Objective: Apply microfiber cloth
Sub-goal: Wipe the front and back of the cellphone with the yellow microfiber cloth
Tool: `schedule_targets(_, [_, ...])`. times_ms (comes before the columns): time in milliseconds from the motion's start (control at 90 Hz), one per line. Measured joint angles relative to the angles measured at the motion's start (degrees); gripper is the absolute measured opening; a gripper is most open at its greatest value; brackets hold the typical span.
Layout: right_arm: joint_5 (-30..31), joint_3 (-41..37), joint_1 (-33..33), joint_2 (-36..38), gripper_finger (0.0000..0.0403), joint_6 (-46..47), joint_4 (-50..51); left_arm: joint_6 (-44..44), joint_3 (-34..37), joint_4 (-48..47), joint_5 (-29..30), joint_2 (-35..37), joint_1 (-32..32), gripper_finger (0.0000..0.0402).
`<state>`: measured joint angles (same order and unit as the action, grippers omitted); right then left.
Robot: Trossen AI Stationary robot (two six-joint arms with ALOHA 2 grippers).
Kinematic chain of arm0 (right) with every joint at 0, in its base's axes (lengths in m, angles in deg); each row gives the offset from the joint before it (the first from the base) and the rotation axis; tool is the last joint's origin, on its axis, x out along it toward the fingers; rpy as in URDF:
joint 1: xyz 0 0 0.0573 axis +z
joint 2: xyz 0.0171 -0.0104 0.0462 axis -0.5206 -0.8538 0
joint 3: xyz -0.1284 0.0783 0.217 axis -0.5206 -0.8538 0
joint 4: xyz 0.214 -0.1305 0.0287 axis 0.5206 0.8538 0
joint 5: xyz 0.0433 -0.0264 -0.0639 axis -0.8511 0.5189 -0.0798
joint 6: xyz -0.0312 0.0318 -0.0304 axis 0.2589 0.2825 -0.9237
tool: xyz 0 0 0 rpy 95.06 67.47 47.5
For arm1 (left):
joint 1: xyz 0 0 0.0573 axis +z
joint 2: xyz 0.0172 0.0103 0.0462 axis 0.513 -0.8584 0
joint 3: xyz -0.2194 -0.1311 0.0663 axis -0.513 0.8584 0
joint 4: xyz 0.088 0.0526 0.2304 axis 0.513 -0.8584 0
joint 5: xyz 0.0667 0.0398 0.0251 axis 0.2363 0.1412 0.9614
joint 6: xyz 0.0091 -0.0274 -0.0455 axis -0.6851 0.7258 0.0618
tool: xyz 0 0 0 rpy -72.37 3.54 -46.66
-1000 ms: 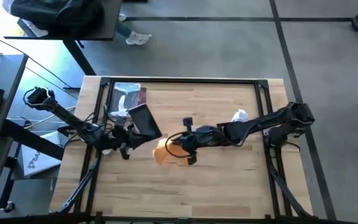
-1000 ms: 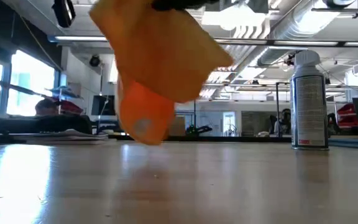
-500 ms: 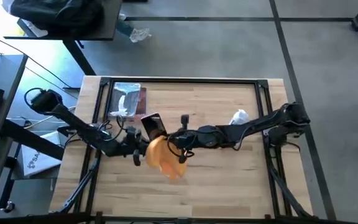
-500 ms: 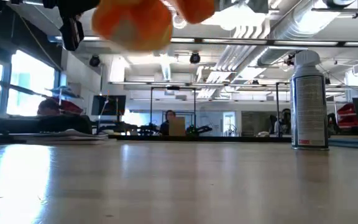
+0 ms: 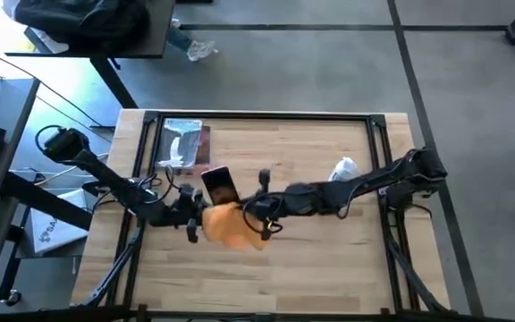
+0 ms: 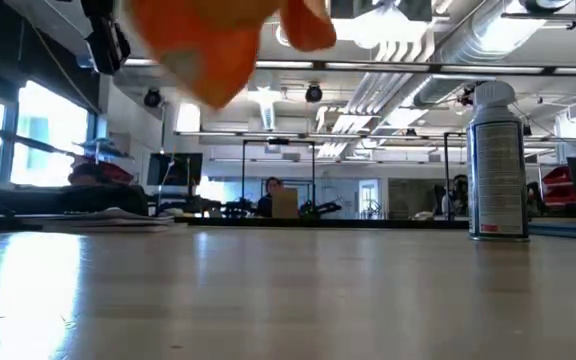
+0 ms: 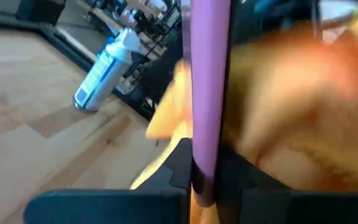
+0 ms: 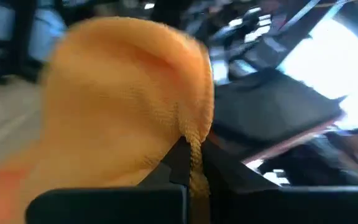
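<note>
Both arms meet over the middle of the wooden desk [image 5: 329, 259], lifted clear of its surface. The right gripper [image 5: 259, 217] has its jaws pinched on an edge of the microfiber cloth [image 5: 229, 224]; in the right wrist view the orange-yellow fabric [image 8: 123, 106] bunches up directly ahead of the two dark fingers [image 8: 179, 158], which press together on a folded hem. The cloth hangs in the air as a loose, rumpled bundle, and from the low view it shows only along the upper edge [image 6: 213, 45], well above the desk.

The left gripper [image 5: 195, 217] sits just beside the cloth on its left side. Its jaws are clamped on a black phone [image 5: 219, 185], held on edge and tilted, with the cloth touching or overlapping the phone's lower end in the high view. In the left wrist view the phone shows edge-on as a pinkish-purple strip [image 7: 210, 93] rising from between the fingers [image 7: 179, 165], with the cloth [image 7: 291, 112] spread right behind it.

Toward the back left of the desk lies a silvery packet with a brown edge [image 5: 184, 143]. A white spray can [image 5: 343, 167] lies nearer the right arm, and the low view shows it upright [image 6: 498, 165] with blue print on its label. Far off in the room behind, a person [image 6: 271, 190] sits at a table.
</note>
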<state>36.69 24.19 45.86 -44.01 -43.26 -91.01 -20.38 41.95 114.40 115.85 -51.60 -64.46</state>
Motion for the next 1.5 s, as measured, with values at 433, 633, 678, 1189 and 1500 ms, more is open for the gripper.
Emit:
schedule_targets(433, [-6.6, -0.2, 1.8, 3.9, 0.0, 18.0, 26.1, -28.7, -0.3, 1.1, 6.2, 4.7, 0.6, 0.0012])
schedule_targets(633, [1.0, -0.2, 0.9, 7.2, 0.0, 28.1, 45.5, -44.7, -0.1, -1.2, 7.7, 0.5, 2.7, 0.0012])
schedule_targets(678, [3.4, -0.2, 0.5, 7.8, 0.0, 30.3, 49.5, -48.1, -0.2, -2.4, 8.3, -1.0, 3.1, 0.0012])
schedule_targets(1189, [14.4, -0.1, -5.4, 14.3, 0.0, 29.1, 46.3, -77.8, -0.1, -7.4, 14.8, -25.0, 6.6, 0.0012])
schedule_targets(1500, [6.9, -0.1, -5.9, 2.5, 0.0, 35.5, 32.6, -95.7, -0.6, -2.9, 23.0, -38.5, 6.5, 0.0012])
